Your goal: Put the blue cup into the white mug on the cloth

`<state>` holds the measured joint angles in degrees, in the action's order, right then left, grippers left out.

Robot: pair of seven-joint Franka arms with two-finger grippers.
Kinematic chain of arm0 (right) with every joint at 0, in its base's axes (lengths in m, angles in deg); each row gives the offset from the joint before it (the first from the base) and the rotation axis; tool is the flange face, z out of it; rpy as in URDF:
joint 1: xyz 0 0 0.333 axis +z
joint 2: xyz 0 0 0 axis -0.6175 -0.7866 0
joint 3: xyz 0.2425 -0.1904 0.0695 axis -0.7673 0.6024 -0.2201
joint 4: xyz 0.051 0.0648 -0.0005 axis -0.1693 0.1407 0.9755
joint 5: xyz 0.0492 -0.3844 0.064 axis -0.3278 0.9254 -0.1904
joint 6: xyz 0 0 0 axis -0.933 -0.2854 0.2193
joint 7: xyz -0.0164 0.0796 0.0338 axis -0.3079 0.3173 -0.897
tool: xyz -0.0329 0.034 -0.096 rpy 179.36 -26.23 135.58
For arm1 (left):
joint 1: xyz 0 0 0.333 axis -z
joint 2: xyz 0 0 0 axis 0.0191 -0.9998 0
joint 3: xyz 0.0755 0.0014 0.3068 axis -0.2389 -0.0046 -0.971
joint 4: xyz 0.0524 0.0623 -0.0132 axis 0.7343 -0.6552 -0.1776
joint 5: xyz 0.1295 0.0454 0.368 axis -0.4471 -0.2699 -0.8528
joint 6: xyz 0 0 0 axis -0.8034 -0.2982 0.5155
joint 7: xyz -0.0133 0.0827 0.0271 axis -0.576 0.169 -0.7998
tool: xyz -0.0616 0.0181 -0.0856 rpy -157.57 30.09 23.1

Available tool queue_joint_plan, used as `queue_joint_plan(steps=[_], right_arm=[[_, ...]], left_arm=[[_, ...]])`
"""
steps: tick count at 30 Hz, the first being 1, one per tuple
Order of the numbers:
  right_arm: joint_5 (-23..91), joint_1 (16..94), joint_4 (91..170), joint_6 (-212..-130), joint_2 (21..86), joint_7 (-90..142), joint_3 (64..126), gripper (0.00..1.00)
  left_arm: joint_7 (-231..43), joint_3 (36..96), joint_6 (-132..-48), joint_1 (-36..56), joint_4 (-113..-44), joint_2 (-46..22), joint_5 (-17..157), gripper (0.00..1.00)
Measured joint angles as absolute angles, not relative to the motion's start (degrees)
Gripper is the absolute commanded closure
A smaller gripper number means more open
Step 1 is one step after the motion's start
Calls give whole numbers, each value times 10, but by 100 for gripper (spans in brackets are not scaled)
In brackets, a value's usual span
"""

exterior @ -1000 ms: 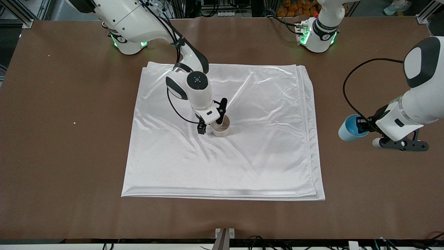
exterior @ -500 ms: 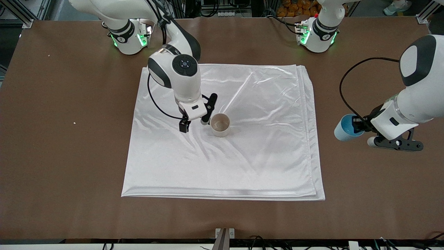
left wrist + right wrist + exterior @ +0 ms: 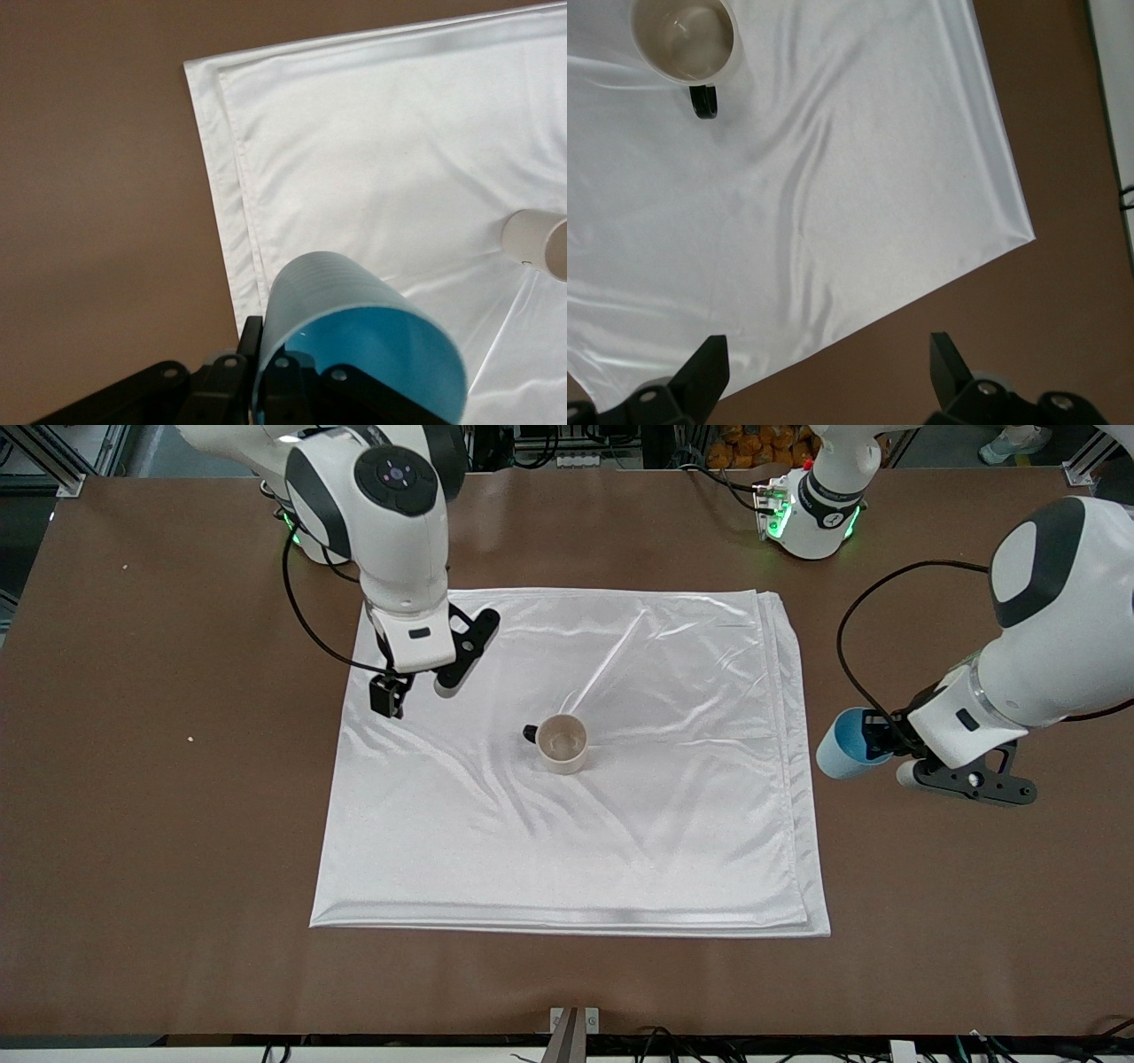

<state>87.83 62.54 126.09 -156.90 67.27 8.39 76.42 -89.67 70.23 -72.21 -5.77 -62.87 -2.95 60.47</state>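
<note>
The left hand (image 3: pixel 873 744) is clenched on the blue cup (image 3: pixel 842 744) and holds it up in the air, tilted on its side, w/ the open mouth turned toward the wrist camera; in the left wrist view the cup (image 3: pixel 354 341) sits between the fingers and its bright blue inside shows. The cup is over the brown tabletop (image 3: pixel 930 886), just beside the edge of the cloth (image 3: pixel 620 841) at the left arm's end, not yet over the cloth. The white mug (image 3: pixel 563 742) stands upright on the cloth, approx. in its middle, well apart from both hands; its small dark handle points toward the right arm's end. In the right wrist view the mug (image 3: pixel 685 37) shows a pale inside w/ nothing in it. The right hand (image 3: pixel 416 689) is released, fingers spread wide, nothing between them, and it hangs over the cloth's corner near the right arm's base. The cloth lies flat, folded in layers, w/ light wrinkles around the mug.
</note>
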Motion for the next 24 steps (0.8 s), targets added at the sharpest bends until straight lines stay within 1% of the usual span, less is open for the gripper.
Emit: queue_joint_plan(steps=[8,14,19,24], right_arm=[[878,615,1236,-1512,709,91,766,0],[878,591,1235,-1495,722,97,768,0],[878,577,1234,-1493,723,117,769,0],[876,562,1229,-1493,723,126,770,0]], left_arm=[[-978,706,-720,12,-620,-31,605,100],[-1096,706,-721,87,-619,-38,605,100],[-1138,706,-722,137,-613,-50,605,100],[-1183,705,-749,184,-612,-70,595,100]])
